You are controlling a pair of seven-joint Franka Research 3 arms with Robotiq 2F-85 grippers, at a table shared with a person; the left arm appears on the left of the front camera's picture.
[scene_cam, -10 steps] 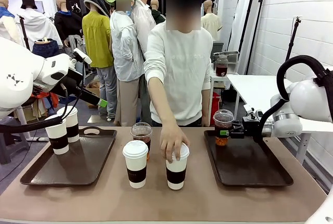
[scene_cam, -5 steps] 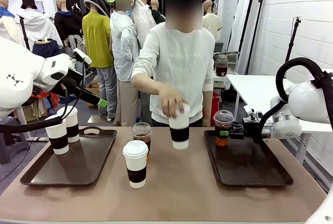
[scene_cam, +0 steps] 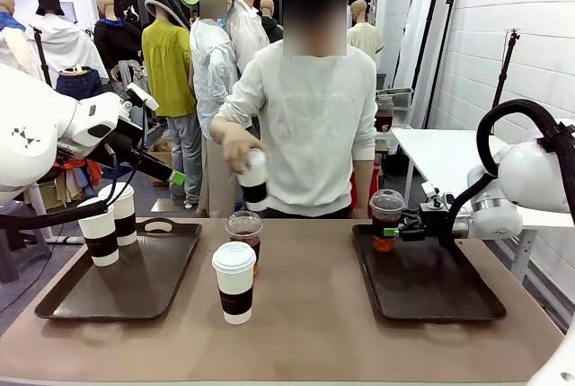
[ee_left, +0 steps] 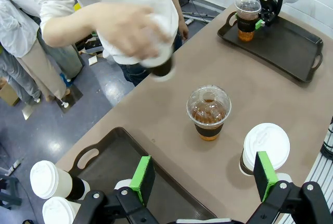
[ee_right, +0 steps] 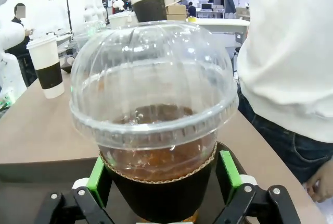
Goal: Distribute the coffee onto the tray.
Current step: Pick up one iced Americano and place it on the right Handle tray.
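Observation:
My right gripper (scene_cam: 402,230) is shut on a clear dome-lidded cup of dark drink (scene_cam: 386,219) (ee_right: 153,120) at the far left corner of the right tray (scene_cam: 431,292); its green pads (ee_right: 96,174) press the cup's dark sleeve. My left gripper (scene_cam: 172,175) (ee_left: 203,177) hangs open and empty above the left tray (scene_cam: 144,278), where two sleeved paper cups (scene_cam: 99,232) (scene_cam: 119,213) stand. On the table between the trays are a second dome-lidded cup (scene_cam: 243,232) (ee_left: 208,112) and a paper cup (scene_cam: 234,281) (ee_left: 266,148). The person's hand holds another paper cup (scene_cam: 254,179) (ee_left: 158,57) in the air.
The person stands at the far side, arm reaching toward my left. The right tray's near half (ee_left: 291,52) is bare brown surface. Bare table (scene_cam: 305,332) lies in front of the cups.
The person has lifted a paper cup off the table's middle and carried it up and toward my left. Both grippers have stayed in place.

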